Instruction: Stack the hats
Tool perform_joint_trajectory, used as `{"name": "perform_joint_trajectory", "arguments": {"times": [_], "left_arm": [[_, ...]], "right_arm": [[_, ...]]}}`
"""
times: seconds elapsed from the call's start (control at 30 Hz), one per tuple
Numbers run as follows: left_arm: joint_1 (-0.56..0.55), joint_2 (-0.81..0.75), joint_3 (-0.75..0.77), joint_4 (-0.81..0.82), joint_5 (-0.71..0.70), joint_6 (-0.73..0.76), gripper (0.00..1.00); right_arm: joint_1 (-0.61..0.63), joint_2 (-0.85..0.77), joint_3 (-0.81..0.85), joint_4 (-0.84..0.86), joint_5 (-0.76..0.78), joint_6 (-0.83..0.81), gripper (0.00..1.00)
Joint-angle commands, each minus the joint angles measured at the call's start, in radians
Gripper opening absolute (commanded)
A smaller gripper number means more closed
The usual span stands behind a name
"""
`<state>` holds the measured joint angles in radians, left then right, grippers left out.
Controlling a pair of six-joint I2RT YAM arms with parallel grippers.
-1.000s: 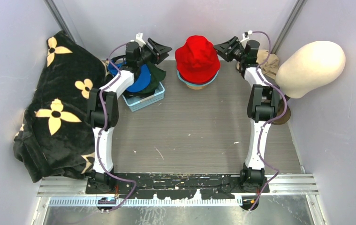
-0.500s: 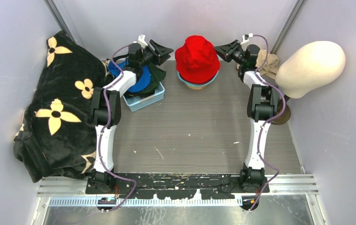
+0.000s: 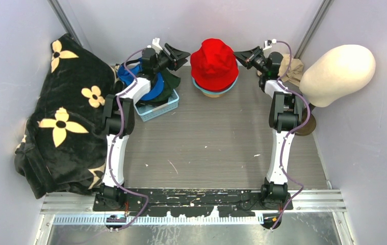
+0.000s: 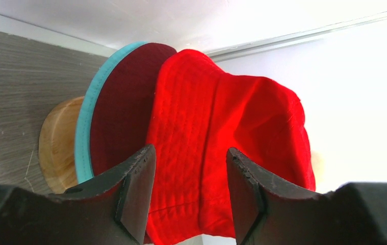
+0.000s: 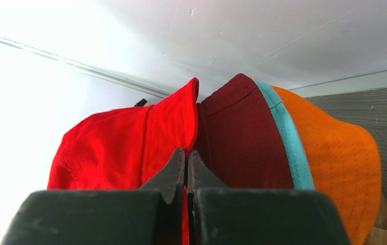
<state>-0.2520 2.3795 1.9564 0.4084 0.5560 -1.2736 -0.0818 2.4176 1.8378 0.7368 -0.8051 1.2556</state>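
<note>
The right gripper (image 5: 186, 153) has its fingers pinched tight on the brim of the red bucket hat (image 5: 114, 148), with a sliver of red showing between them. The left gripper (image 4: 190, 153) stands part open, its fingers framing the crown from just beside the hat's other side. That hat tops a stack over a teal hat (image 4: 83, 132) and an orange hat (image 5: 334, 153) on a wooden base (image 4: 53, 148), at the back middle of the table (image 3: 206, 143). Off to the left, a blue cap (image 3: 153, 88) and a dark green cap (image 3: 171, 80) lie in a blue basket (image 3: 155, 111).
</note>
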Motion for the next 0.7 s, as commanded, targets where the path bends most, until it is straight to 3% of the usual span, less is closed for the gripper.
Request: {"name": "perform_joint_trajectory", "arguments": {"times": [0.0, 0.5, 0.6, 0.67], "left_arm": [[-0.011, 0.039, 0.080, 0.096, 0.032, -0.030, 0.54], [-0.029, 0.131, 0.196, 0.066, 0.037, -0.037, 0.53], [-0.029, 0.133, 0.189, 0.081, 0.028, -0.039, 0.44], [-0.029, 0.134, 0.188, 0.091, 0.025, -0.042, 0.28]], "right_arm": [[-0.001, -0.006, 0.007, 0.084, -0.006, 0.021, 0.01], [-0.004, 0.007, 0.012, 0.113, -0.014, 0.040, 0.01], [-0.004, 0.008, 0.010, 0.114, -0.014, 0.041, 0.01], [-0.005, 0.009, 0.007, 0.116, -0.014, 0.041, 0.01]]}}
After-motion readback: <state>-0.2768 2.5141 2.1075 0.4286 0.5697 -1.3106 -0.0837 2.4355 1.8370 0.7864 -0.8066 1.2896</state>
